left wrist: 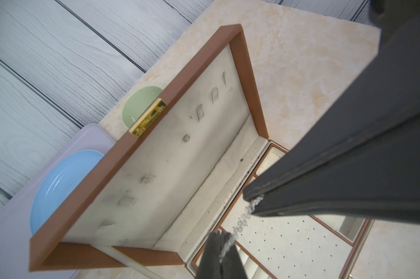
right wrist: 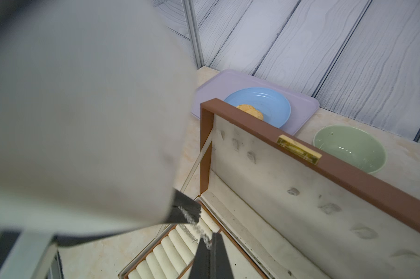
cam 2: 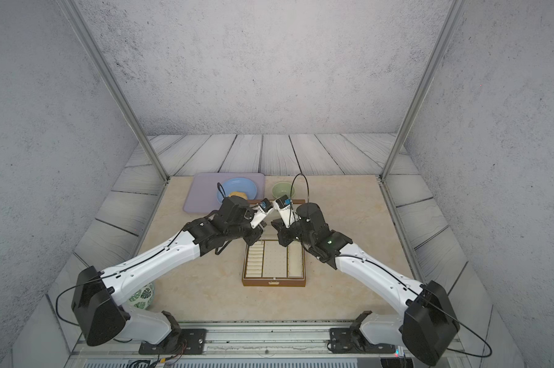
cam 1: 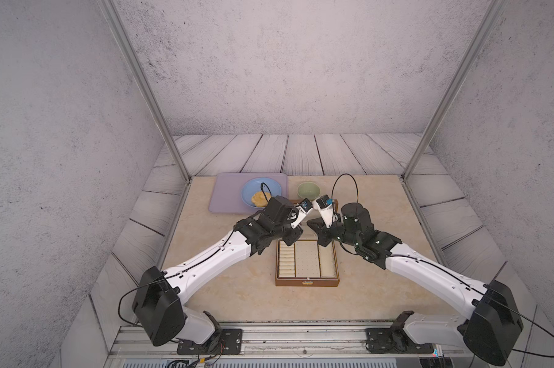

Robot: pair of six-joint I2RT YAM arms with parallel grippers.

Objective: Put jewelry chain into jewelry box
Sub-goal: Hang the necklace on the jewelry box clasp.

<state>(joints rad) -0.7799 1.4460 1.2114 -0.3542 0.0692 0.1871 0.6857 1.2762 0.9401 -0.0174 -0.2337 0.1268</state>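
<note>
The jewelry box lies open mid-table, brown with a cream compartmented tray, its lid standing upright at the far side. Both arms meet above its far end. The thin silvery jewelry chain is stretched in the air between the two grippers. My left gripper is shut on one part of it, and my right gripper is shut on another part. A loose length of chain hangs down over the ring rolls. The chain is too fine to show in either top view.
A lilac tray at the back left carries a blue plate with a round bun. A green bowl stands just behind the lid. A leaf-patterned object sits under the left arm. Metal frame posts flank the table.
</note>
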